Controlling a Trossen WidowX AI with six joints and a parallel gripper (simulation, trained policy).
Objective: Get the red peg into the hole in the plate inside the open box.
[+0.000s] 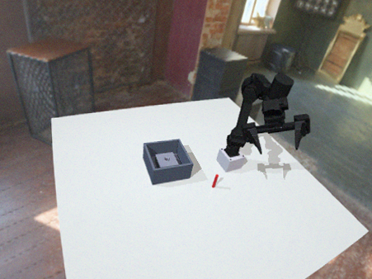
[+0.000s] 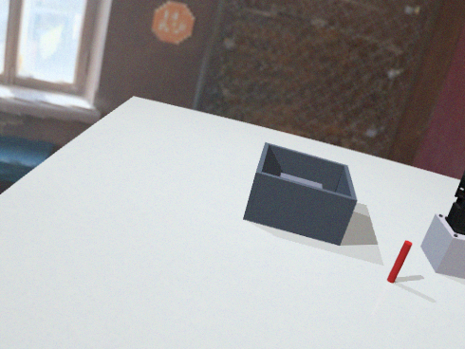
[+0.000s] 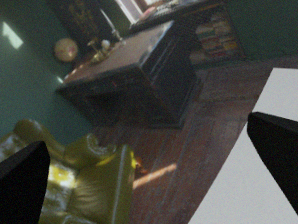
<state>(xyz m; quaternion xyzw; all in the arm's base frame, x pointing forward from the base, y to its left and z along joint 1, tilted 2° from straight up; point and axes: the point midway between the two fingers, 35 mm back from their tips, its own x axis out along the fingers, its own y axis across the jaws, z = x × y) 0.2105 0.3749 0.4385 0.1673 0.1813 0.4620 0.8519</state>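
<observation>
Gripper (image 1: 278,151) (image 3: 150,136) spread wide and holding nothing, right of centre in the top view; red peg (image 1: 215,181) (image 2: 399,262) below and to the left, long axis seemingly upright beside the arm's pale base (image 1: 229,162) (image 2: 437,256), probably calling for a leftward swing, then descent.

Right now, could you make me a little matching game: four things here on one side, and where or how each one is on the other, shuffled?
Things:
1. Red peg
2. Open box
3. Plate
4. Claw

Places and states:
A. At the bottom inside the box
B. Spread wide, holding nothing
C. Outside the box, between it and the arm's pale base
D. Dark blue-grey, on the white table

Pairs: 1-C, 2-D, 3-A, 4-B
</observation>
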